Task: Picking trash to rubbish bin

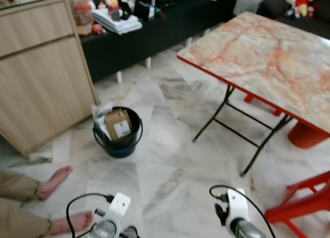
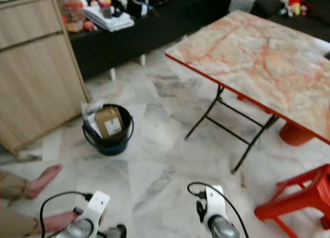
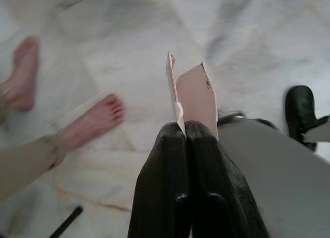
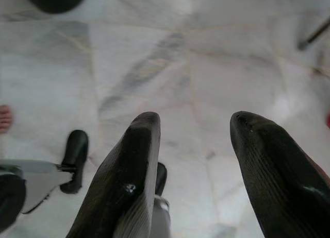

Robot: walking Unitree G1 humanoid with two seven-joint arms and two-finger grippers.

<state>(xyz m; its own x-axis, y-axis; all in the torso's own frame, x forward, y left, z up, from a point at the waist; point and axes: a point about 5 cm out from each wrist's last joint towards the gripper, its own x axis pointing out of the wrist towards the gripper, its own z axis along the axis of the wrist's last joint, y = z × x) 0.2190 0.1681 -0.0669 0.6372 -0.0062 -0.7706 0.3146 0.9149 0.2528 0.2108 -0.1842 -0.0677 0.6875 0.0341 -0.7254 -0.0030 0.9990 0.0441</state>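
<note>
**Inspector:** Your left gripper (image 3: 185,127) has its fingers pressed together on a torn piece of cardboard (image 3: 195,98), pinched low at one edge so the rest stands clear above the marble floor (image 1: 170,166).

**Operator:** And the right?

**Inspector:** Your right gripper (image 4: 196,130) hangs over the floor, fingers spread wide, nothing between them.

**Operator:** The target?

**Inspector:** The black bin (image 1: 118,140) stands ahead to your left beside the wooden cabinet (image 1: 36,73), already holding a brown box (image 1: 119,124). You likely have to step closer. Mind the person's bare feet (image 1: 54,180).
</note>
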